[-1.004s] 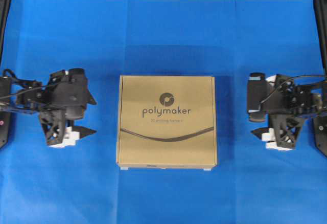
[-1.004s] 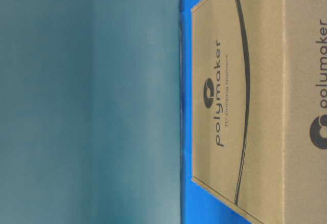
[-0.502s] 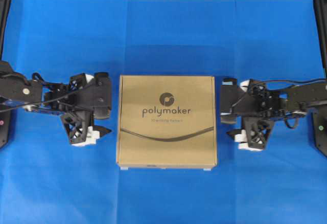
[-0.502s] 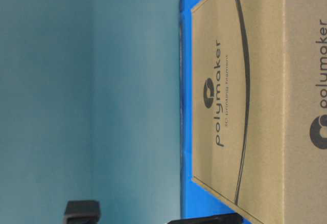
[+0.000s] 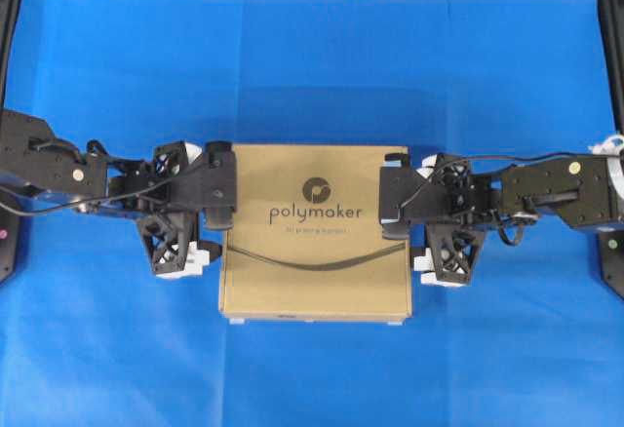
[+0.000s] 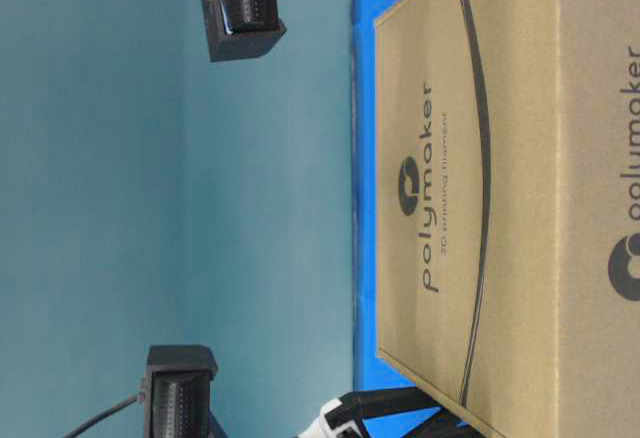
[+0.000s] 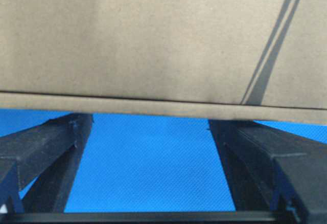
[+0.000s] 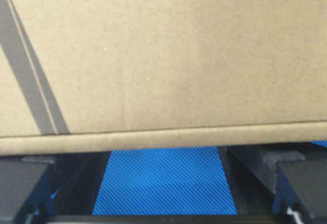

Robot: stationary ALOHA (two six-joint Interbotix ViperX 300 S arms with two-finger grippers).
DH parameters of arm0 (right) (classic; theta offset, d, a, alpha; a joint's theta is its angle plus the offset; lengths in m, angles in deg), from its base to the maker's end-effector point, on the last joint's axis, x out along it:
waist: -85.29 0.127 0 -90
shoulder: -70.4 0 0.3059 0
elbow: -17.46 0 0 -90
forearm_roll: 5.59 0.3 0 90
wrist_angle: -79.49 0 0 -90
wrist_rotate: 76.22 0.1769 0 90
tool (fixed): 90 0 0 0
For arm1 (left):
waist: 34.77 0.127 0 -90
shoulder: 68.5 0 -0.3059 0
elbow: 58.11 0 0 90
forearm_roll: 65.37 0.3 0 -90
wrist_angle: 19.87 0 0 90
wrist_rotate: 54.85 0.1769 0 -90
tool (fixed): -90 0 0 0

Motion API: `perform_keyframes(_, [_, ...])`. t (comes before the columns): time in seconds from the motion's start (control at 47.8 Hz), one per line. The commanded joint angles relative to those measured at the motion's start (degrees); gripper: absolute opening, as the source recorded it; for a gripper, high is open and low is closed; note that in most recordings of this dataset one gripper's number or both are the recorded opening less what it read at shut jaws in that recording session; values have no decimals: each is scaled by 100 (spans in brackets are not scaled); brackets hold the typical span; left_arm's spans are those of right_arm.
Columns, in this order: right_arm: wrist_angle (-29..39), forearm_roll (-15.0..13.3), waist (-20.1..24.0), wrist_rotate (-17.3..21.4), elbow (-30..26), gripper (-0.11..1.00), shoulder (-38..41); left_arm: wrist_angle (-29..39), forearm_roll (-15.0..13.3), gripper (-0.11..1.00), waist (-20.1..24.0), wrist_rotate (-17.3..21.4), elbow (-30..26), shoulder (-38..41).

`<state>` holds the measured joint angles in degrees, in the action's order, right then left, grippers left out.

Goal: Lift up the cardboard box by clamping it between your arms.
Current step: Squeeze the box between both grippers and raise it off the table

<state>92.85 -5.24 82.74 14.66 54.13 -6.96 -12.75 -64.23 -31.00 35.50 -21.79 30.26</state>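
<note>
The cardboard box point(image 5: 314, 232) sits mid-tabletop point(image 5: 312, 66), "polymaker" readable on top, smaller print too blurry. Left gripper point(image 5: 200, 222) and right gripper point(image 5: 421, 227) press its opposite sides, fingers point(image 7: 46, 152) spread wide, tips hidden under the edge.
</note>
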Motion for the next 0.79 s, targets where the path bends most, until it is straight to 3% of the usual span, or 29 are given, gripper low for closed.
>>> perform_keyframes(0.0, [-70,26,-18,18,-167,100,0,26,9,90,18,26,-202,35])
perform_keyframes(0.46, [53,26,-70,35,-246,100,-132,202,9,89,53,44,-510,70])
perform_keyframes(0.774, [1169,26,-105,26,-606,100,-756,1415,9,89,88,70,-1213,-536])
